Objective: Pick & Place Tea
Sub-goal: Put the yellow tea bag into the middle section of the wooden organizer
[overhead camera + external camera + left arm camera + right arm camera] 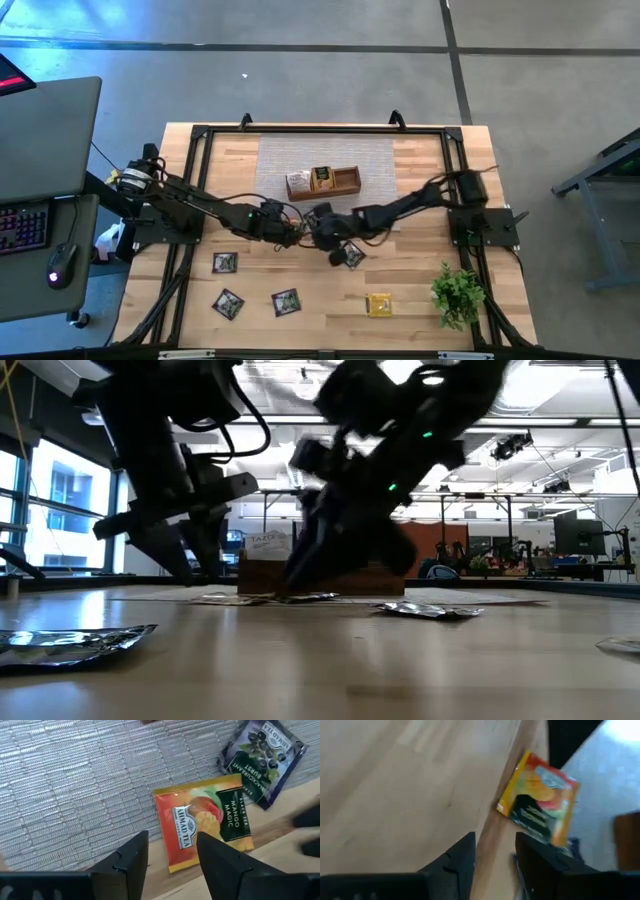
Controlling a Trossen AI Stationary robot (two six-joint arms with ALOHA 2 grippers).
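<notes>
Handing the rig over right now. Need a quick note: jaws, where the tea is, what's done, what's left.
Left gripper: jaws open, empty, hovering over the orange-and-yellow mango tea sachet at the edge of the grey woven mat; a dark blackcurrant sachet lies next to it.
Right gripper: mid-table beside the left one, jaws apart, nothing between them.
Done: a few sachets stand in the brown wooden tray.
Left: three dark sachets and a yellow sachet on the front of the table, one under the right arm, plus the two by the mat.
</notes>
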